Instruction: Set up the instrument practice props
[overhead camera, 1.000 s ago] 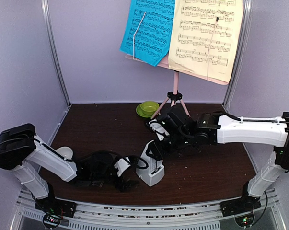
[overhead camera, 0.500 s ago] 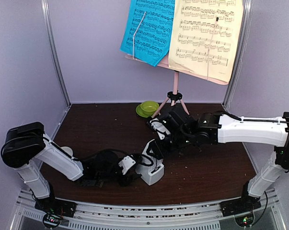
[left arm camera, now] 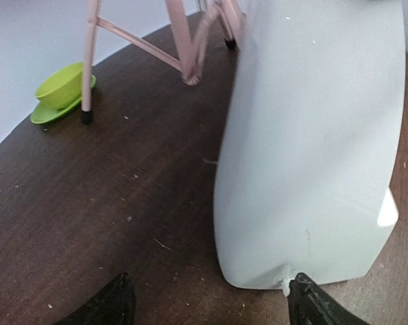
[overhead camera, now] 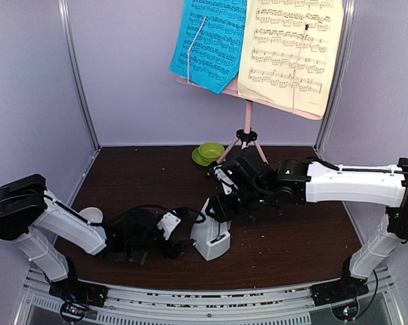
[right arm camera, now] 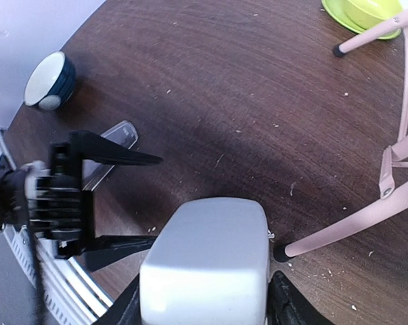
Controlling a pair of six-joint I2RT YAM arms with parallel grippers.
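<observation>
The white metronome [overhead camera: 210,238] stands on the table near the front. My right gripper [overhead camera: 218,205] is shut on its top, which fills the space between the fingers in the right wrist view [right arm camera: 205,271]. My left gripper [overhead camera: 181,244] is open and low beside the metronome's left side; its wall [left arm camera: 312,149] reaches my right fingertip [left arm camera: 310,305]. The clear cover [right arm camera: 114,141] lies flat by my left gripper [right arm camera: 116,200]. The pink music stand [overhead camera: 247,118] stands at the back with the blue page [overhead camera: 210,40] and the pale-yellow page [overhead camera: 291,47] on its desk.
A green bowl on a saucer [overhead camera: 208,153] sits by the stand's left leg and also shows in the left wrist view [left arm camera: 60,91]. A white-and-blue cup [right arm camera: 49,80] stands at the left, behind my left arm. Stand legs [right arm camera: 352,227] splay close behind the metronome.
My left gripper reached in toward the metronome, then drew back a little to the left. The metronome shifted slightly left in my right gripper's hold.
</observation>
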